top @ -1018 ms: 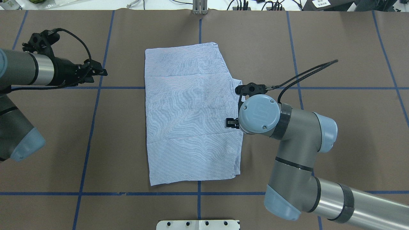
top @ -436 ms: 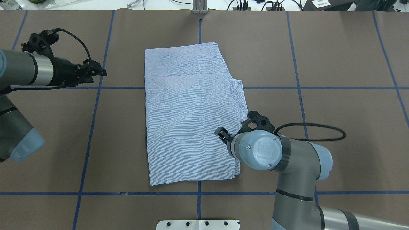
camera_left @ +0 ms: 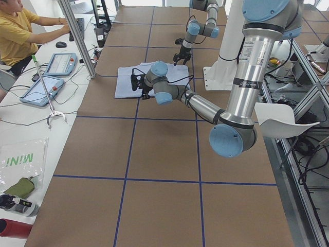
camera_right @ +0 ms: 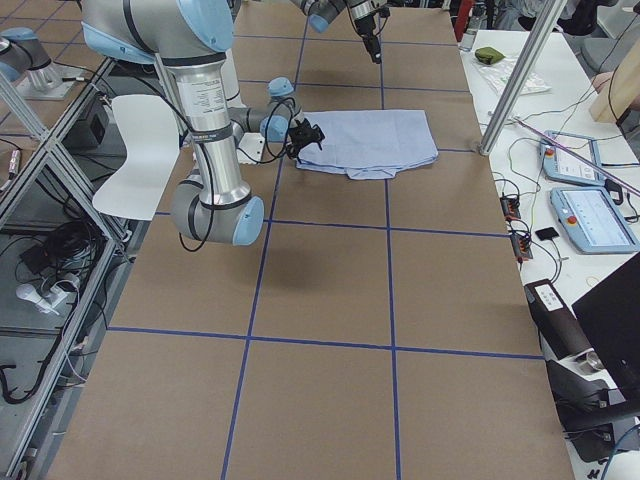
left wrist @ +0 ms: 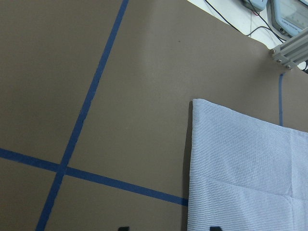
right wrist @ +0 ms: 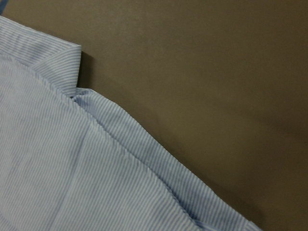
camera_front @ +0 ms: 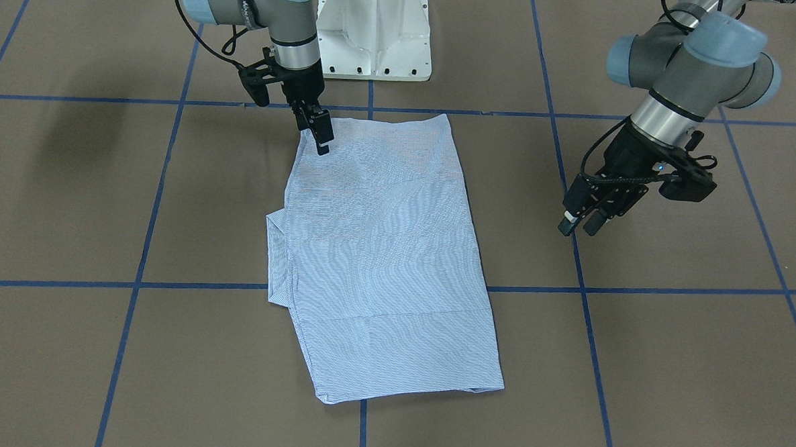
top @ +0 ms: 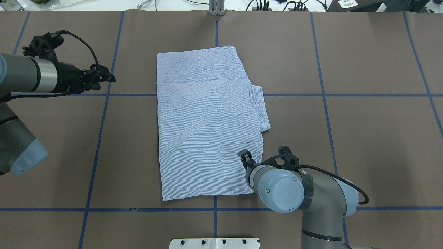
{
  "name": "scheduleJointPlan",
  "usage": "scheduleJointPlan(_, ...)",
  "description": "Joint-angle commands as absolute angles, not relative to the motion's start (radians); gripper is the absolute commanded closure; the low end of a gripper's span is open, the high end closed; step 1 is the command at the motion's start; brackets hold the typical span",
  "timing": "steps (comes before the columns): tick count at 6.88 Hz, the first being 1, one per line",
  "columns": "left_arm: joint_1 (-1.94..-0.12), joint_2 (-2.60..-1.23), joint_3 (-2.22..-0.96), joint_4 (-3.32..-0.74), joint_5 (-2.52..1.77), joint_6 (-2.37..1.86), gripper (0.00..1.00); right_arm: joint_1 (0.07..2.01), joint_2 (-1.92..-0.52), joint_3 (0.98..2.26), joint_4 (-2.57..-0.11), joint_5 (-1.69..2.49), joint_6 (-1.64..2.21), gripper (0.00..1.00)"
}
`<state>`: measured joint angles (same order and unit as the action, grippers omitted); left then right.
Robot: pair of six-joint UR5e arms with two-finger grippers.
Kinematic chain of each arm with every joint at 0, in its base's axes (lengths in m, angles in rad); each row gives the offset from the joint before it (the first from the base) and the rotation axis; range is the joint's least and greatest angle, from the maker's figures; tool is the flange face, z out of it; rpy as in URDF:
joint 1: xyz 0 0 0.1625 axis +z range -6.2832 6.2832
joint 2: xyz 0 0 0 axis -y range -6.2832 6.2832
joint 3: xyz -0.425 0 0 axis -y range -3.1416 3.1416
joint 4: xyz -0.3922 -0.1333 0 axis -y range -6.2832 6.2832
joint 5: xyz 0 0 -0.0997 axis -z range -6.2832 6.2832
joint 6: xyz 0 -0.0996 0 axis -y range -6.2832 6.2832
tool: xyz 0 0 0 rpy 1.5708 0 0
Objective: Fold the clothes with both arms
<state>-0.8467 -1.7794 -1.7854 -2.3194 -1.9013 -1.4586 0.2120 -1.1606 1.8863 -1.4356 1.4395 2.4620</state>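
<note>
The clothes are one light blue striped shirt (top: 204,121), folded into a tall rectangle in the middle of the table (camera_front: 383,250). A collar flap (top: 263,114) sticks out at its right edge and shows at the upper left of the right wrist view (right wrist: 72,168). My right gripper (top: 245,156) hangs over the shirt's near right corner (camera_front: 322,139); it looks open and holds nothing. Whether it touches the cloth I cannot tell. My left gripper (top: 108,76) hovers open and empty well to the left of the shirt (camera_front: 583,221). The left wrist view shows the shirt's far left corner (left wrist: 250,168).
Brown table cover with blue tape grid lines (top: 100,138). The white pedestal base (camera_front: 372,34) sits at the robot's edge. A person (camera_left: 15,36) sits at the far side desk with tablets (camera_left: 61,64) and an aluminium post (camera_left: 77,36).
My right arm has drawn back toward the robot along the shirt's right edge, from mid-edge to the near right corner. The left arm and the shirt have stayed put.
</note>
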Motion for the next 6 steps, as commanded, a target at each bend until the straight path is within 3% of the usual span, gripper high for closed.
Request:
scheduleJointPlan(1,-0.847,-1.779,-1.784,-2.319,-1.901,-1.459,0.36,0.199,-1.169,1.89,-1.44,1.443,2.471,0.02)
scheduleJointPlan(2,-0.847,-1.779,-1.781,-2.319,-1.899,-1.459,0.35,0.195,-1.18,1.891,-1.442,1.443,2.471,0.02)
scheduleJointPlan(4,-0.847,-1.779,-1.782,-2.319,-1.899,-1.459,0.35,0.18,-1.177,1.888,-1.454,1.445,2.471,0.19)
scheduleJointPlan(5,-0.845,-1.779,-1.781,-2.319,-1.899,-1.459,0.35,0.179,-1.172,1.89,-1.456,1.447,2.471,0.34)
scheduleJointPlan(6,-0.847,-1.779,-1.781,-2.321,-1.899,-1.459,0.35,0.179,-1.17,1.896,-1.456,1.448,2.471,0.75)
